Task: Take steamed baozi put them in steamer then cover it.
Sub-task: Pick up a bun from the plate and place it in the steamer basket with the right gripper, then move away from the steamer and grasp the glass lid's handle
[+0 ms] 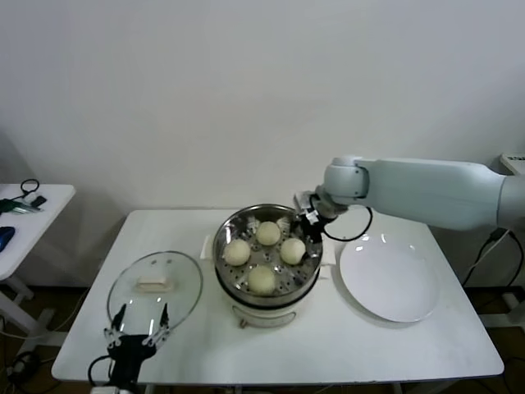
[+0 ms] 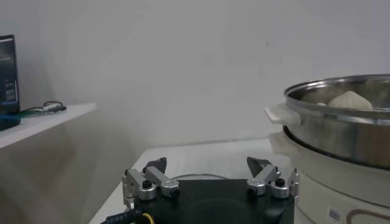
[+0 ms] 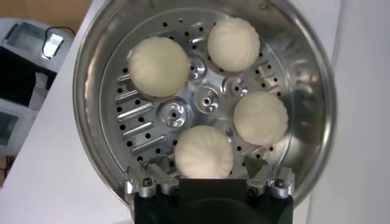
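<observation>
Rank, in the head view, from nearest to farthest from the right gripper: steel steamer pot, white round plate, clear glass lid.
From the right gripper, over the pot's far right rim:
1. Steel steamer pot, directly under it.
2. White round plate, on the table's right side.
3. Clear glass lid, on the left, beyond the pot.

Four baozi [image 1: 262, 254] sat in the steamer [image 1: 267, 302], one directly under the right gripper [image 1: 310, 220] at the steamer's far-right rim, the plate [image 1: 390, 279] lay right of it, and the lid [image 1: 154, 284] lay just beyond the left gripper [image 1: 138, 327].
</observation>
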Motion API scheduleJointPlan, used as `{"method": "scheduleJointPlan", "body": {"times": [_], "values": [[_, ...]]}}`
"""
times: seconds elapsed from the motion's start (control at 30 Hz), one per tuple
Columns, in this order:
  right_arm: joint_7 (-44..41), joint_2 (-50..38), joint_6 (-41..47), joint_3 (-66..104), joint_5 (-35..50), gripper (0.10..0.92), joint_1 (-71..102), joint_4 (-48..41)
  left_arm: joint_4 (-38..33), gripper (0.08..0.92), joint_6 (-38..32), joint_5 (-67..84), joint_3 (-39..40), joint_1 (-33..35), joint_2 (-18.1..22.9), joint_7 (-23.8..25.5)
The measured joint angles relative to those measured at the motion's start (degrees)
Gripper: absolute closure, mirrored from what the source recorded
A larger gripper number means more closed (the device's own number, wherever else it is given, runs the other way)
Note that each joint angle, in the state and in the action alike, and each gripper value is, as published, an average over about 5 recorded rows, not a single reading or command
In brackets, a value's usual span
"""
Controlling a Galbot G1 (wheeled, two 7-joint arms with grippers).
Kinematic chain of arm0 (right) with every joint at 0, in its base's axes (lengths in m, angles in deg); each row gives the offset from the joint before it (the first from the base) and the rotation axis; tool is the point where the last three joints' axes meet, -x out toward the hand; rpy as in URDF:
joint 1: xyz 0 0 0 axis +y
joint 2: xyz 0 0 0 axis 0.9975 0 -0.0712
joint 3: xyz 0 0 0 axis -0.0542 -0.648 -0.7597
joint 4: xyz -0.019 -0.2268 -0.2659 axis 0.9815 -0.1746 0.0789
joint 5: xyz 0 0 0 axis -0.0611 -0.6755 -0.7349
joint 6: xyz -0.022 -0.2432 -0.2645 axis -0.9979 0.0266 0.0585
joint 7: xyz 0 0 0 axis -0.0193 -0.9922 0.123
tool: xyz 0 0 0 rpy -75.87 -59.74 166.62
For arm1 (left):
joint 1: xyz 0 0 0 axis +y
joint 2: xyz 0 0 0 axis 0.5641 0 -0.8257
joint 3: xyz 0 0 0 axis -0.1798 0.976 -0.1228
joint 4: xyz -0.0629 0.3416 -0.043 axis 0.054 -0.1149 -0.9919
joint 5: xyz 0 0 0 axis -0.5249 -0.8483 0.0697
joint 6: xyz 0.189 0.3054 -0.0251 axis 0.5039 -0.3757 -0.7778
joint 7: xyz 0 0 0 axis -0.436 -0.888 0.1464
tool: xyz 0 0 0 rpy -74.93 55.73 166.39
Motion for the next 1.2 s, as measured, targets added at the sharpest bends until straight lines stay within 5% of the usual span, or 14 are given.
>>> {"method": "scheduleJointPlan", "body": {"times": [0.23, 0.57, 0.9, 1.2], "values": [[4.1, -3.7, 1.9, 4.8, 6.1, 0.203, 0.5, 0.1, -0.7, 0.177, 1.9, 0.4, -0.2, -0.2, -0.3, 0.0], [23.3, -12.9, 4.7, 26.4, 8.7, 0.203, 15.5, 2.6, -2.2, 0.177, 5.1, 0.7, -1.3, -1.7, -1.9, 1.5], [34.3, -23.4, 0.6, 61.2, 4.2, 0.203, 47.3, 8.0, -1.3, 0.177, 6.1, 0.5, -1.0, -4.5, -3.6, 2.2], [35.5, -22.7, -8.1, 95.3, -0.5, 0.203, 81.6, 10.6, 0.2, 0.177, 5.8, -1.0, -1.0, -6.7, -5.3, 1.6]]}}
